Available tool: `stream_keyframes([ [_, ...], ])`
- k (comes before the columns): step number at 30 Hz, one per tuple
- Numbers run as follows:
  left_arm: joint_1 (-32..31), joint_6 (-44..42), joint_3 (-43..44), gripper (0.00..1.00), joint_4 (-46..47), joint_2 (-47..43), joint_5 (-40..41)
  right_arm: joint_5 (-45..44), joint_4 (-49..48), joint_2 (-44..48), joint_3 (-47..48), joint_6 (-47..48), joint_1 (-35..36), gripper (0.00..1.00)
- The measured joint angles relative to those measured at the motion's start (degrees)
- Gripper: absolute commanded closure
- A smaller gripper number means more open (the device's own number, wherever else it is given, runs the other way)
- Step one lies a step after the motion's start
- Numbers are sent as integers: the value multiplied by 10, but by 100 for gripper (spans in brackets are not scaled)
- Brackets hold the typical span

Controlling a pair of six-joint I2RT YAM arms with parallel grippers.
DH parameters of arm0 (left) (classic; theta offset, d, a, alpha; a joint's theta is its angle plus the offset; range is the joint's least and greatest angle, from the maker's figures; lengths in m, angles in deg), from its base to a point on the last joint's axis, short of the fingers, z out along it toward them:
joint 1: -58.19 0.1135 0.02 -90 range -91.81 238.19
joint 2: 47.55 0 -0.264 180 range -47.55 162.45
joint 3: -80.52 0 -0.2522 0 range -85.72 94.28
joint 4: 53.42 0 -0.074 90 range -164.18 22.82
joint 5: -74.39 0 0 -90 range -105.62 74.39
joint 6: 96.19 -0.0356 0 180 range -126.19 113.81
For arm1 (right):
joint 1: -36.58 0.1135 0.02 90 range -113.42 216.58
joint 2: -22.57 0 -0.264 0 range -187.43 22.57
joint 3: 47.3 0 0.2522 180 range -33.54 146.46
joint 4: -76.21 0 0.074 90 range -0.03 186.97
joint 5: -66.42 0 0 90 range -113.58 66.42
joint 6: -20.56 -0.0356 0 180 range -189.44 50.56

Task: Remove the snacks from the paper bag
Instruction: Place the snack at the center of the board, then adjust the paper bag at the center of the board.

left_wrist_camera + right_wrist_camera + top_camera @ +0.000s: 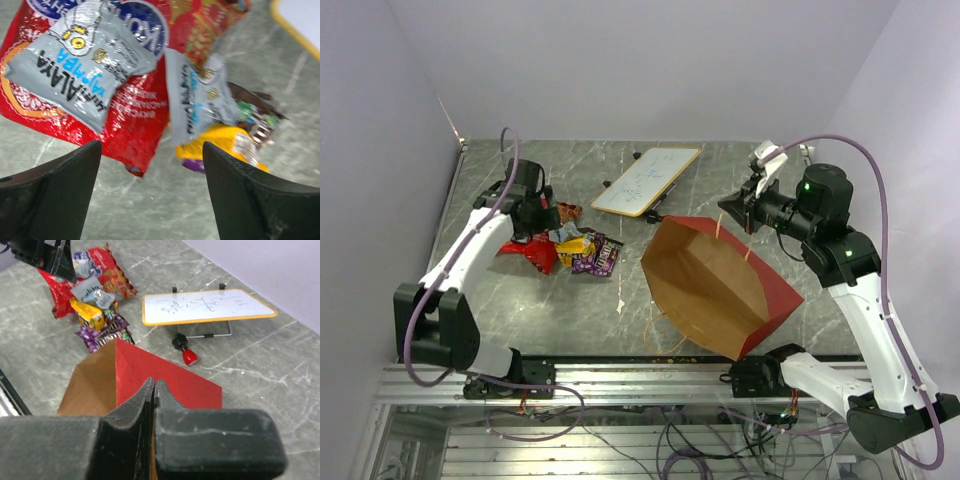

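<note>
The paper bag [760,285] is held up tilted right of centre, its brown mouth open toward the left; I see nothing inside. It also shows in the right wrist view [165,377]. My right gripper [728,207] [155,386] is shut above the bag's far edge, pinching a thin tan cord handle. The snacks lie in a pile at the left: a red chip bag [532,252] [135,125], light blue packets [85,60], a yellow packet [220,142], a dark brown one [255,112] and a purple one [598,257]. My left gripper [534,216] [150,152] is open and empty just above the pile.
A white board with scribbles [646,180] [205,306] stands at the back centre. A small red-and-black marker [185,351] lies between it and the paper bag. The table's near edge meets a metal rail [620,378].
</note>
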Motion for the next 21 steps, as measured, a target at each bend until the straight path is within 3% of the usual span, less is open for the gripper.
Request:
stream_keyframes([
  [8, 0, 21, -3, 6, -3, -122, -122, 9, -65, -17, 10, -122, 0, 100],
  [11, -1, 25, -10, 5, -15, -152, -156, -25, -84, -22, 33, -179, 0, 100],
  [21, -40, 16, -3, 4, -76, -189, -172, -278, 4, -58, 142, -379, 0, 100],
])
